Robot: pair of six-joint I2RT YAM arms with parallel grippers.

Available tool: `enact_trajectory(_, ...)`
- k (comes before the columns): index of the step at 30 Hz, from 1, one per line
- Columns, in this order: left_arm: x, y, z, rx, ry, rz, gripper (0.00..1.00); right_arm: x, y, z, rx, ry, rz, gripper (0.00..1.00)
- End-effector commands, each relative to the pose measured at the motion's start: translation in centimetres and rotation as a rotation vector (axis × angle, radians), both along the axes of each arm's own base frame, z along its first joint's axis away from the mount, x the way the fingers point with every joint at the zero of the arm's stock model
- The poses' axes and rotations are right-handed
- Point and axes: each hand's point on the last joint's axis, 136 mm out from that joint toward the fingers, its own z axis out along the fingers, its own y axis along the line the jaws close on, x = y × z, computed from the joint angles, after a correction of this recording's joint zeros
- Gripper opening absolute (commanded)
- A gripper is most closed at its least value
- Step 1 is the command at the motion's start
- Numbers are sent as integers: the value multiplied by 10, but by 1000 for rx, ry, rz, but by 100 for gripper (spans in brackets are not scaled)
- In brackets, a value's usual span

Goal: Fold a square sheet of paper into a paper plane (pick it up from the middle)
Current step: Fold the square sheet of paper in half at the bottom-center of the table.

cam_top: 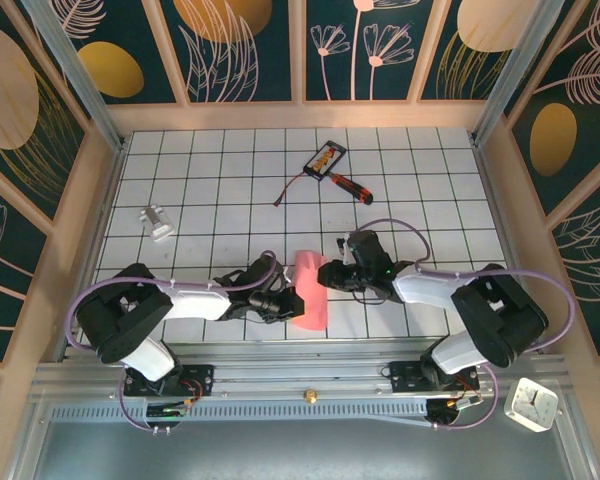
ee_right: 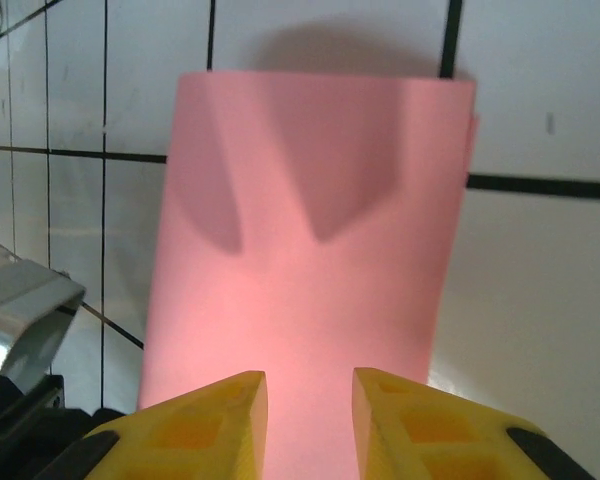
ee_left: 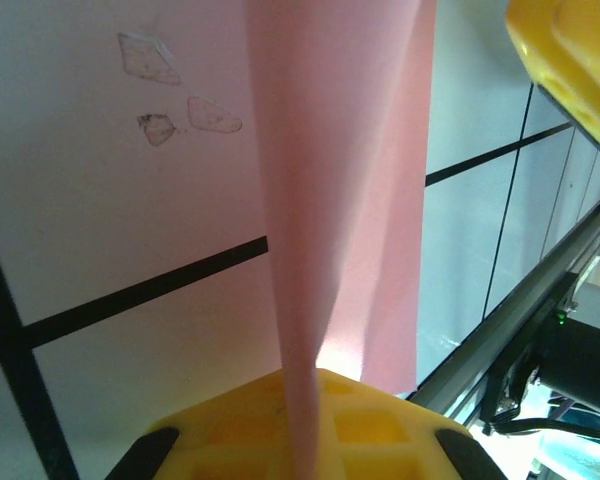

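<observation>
Near the front edge of the desk [cam_top: 230, 165], between the two arms, the square sheet of paper [cam_top: 312, 290] shows as a narrow pink strip, folded over and running away from the arm bases; the left end effector [cam_top: 288, 300] meets its left side, and the right end effector [cam_top: 329, 274] sits just beside its right side, nearer the far end.

From the left wrist, the sheet [ee_left: 340, 200] narrows to a thin doubled layer that runs straight down into the middle of the left end effector [ee_left: 305, 425]; its yellow fingers are pressed together on the paper with no gap, so it is clamped on the sheet's edge; beyond the grip the paper spreads wider over the tiles, with light glowing through it close to the fingers.

From the right wrist, the sheet [ee_right: 310, 200] lies ahead of the right end effector [ee_right: 310, 395] as a pink rectangle, a second layer's edge peeking out on its right side; the two yellow fingers [ee_right: 215, 425] stand apart with pink showing in the gap, jaws parted and gripping nothing; their twin shadows fall on the paper; whether the tips touch it I cannot tell.

Well apart, at the back of the desk, lie a red-handled screwdriver [cam_top: 352, 186] and a small black-and-orange card [cam_top: 327, 157]; a small white object [cam_top: 158, 222] lies toward the left.
</observation>
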Motion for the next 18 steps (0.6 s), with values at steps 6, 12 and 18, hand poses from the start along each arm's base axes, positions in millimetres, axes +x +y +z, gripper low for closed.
enact_trajectory(6, -1, -5, 3, -61, 33, -7, 9, 17, 8, -15, -29, 4, 16, 24)
enact_trajectory(12, 3, 4, -5, 3, 13, -3, 17, 9, 0, -33, -62, 51, -5, 22)
enact_trajectory(18, 10, 15, -11, 113, -32, -6, 36, -5, -10, -47, -95, 100, -36, 19)
